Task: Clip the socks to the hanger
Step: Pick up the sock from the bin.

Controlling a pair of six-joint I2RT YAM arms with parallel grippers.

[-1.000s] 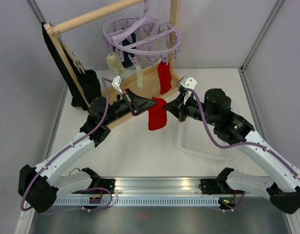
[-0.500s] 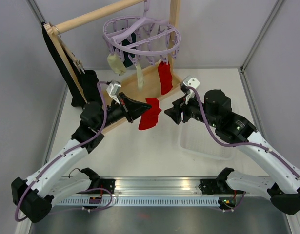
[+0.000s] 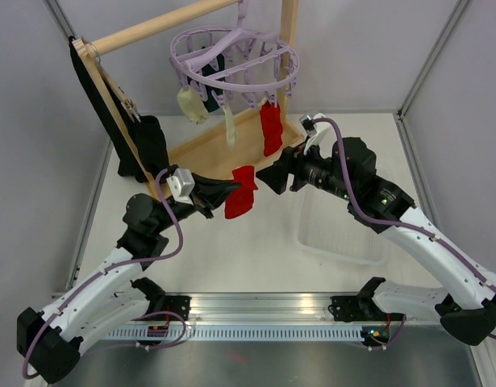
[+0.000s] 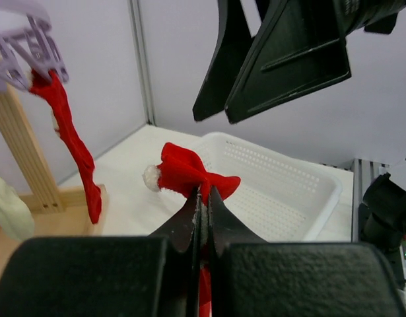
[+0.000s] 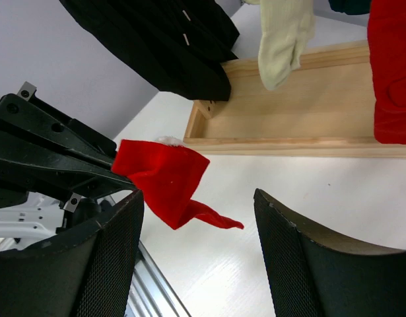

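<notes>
A loose red sock (image 3: pixel 241 192) with a white trim hangs in the air from my left gripper (image 3: pixel 230 190), which is shut on its upper edge (image 4: pixel 186 173). My right gripper (image 3: pixel 268 179) stands open just right of the sock and is not touching it. In the right wrist view the sock (image 5: pixel 163 178) hangs ahead of the wide-apart fingers (image 5: pixel 110 251). The lavender hanger (image 3: pixel 235 60) hangs from the wooden rack behind. Clipped to it are a red sock (image 3: pixel 272 129), two cream socks (image 3: pixel 191 105) and a dark teal one (image 3: pixel 213 93).
The wooden rack's base tray (image 3: pixel 231 149) lies behind the grippers. A long black cloth (image 3: pixel 118 113) drapes over the rack's left side. A clear white basket (image 3: pixel 340 234) sits on the table under my right arm. Grey walls close the table in.
My right gripper has let go of the red sock and opened. My left arm has drawn back to the near left, carrying the sock with it.
</notes>
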